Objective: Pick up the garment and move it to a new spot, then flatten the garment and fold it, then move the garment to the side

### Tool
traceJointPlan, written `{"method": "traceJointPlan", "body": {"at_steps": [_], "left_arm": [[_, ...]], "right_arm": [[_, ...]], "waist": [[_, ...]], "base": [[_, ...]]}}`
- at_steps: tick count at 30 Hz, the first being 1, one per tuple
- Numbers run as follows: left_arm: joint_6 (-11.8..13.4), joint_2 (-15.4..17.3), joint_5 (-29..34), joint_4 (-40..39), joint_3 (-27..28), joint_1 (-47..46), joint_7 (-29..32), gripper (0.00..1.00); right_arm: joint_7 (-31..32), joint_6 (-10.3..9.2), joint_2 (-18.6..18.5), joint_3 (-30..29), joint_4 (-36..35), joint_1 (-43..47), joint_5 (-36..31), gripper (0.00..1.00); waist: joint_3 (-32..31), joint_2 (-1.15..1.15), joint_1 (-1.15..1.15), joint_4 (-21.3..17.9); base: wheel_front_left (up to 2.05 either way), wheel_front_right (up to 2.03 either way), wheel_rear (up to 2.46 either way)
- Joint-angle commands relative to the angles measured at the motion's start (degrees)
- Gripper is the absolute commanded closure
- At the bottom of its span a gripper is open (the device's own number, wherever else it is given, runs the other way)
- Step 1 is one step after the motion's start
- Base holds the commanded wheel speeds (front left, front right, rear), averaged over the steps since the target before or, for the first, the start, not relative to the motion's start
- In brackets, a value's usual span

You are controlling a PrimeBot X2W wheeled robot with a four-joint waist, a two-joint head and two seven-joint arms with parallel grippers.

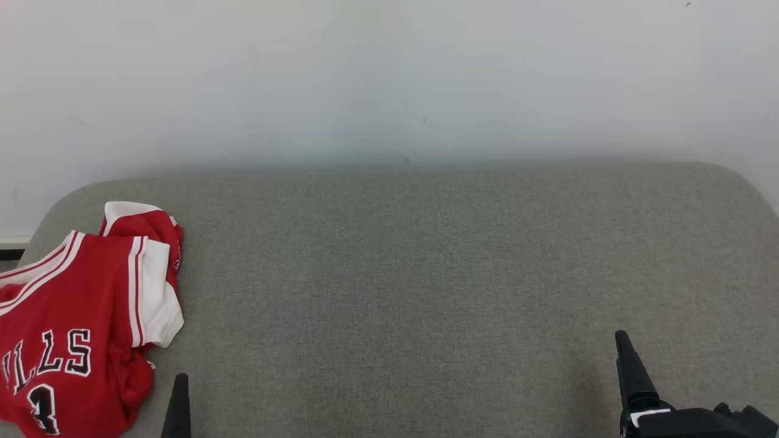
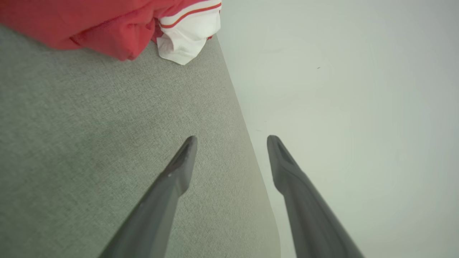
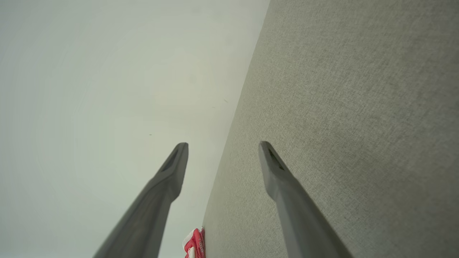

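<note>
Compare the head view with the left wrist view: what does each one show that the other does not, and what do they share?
Head view: the black letters and number on the jersey, and the right hand at the lower right. Left wrist view: both fingers of the left hand, spread open, holding nothing. Shared: the crumpled red and white jersey, the grey surface, the pale wall.

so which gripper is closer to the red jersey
Left. The left gripper is open just beside the red jersey, not touching it; the right gripper is open far across the grey surface.
</note>
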Motion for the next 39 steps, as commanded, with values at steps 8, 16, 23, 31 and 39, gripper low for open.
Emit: {"method": "traceJointPlan", "body": {"at_steps": [8, 16, 23, 31, 39], "left_arm": [[0.7, 0.4, 10.9, -1.9, -0.8, 1.3, -2.0, 0.00], [0.6, 0.4, 21.0, -1.7, -1.6, 2.2, -3.6, 0.00], [0.5, 0.5, 28.6, -1.4, -2.4, 2.8, -4.9, 0.00], [0.3, 1.2, 37.1, -1.7, -3.3, 3.4, -6.2, 0.00], [0.0, 2.1, 43.0, -1.4, -4.3, 3.6, -7.3, 0.00]], "right_arm": [[-2.0, 0.27, -0.2, 0.6, -1.4, 0.0, -9.3, 0.00], [-3.6, 0.29, -0.3, 1.5, -1.0, 0.5, -19.1, 0.00], [-4.9, 0.31, -0.3, 2.6, -0.7, 0.8, -26.7, 0.00], [-6.2, 0.34, -0.3, 2.9, 1.2, 1.1, -34.3, 0.00], [-7.1, 0.35, -0.3, 3.4, 3.3, 1.1, -40.0, 0.00]], "waist": [[-0.7, 0.00, 0.00, 0.0], [-1.2, 0.00, 0.00, 0.0], [-1.7, 0.00, 0.00, -0.1], [-2.1, 0.00, 0.00, -0.1], [-2.5, 0.00, 0.00, -0.3]], "base": [[0.00, 0.00, 0.00], [0.00, 0.00, 0.00], [0.00, 0.00, 0.00], [0.00, 0.00, 0.00], [0.00, 0.00, 0.00]]}}
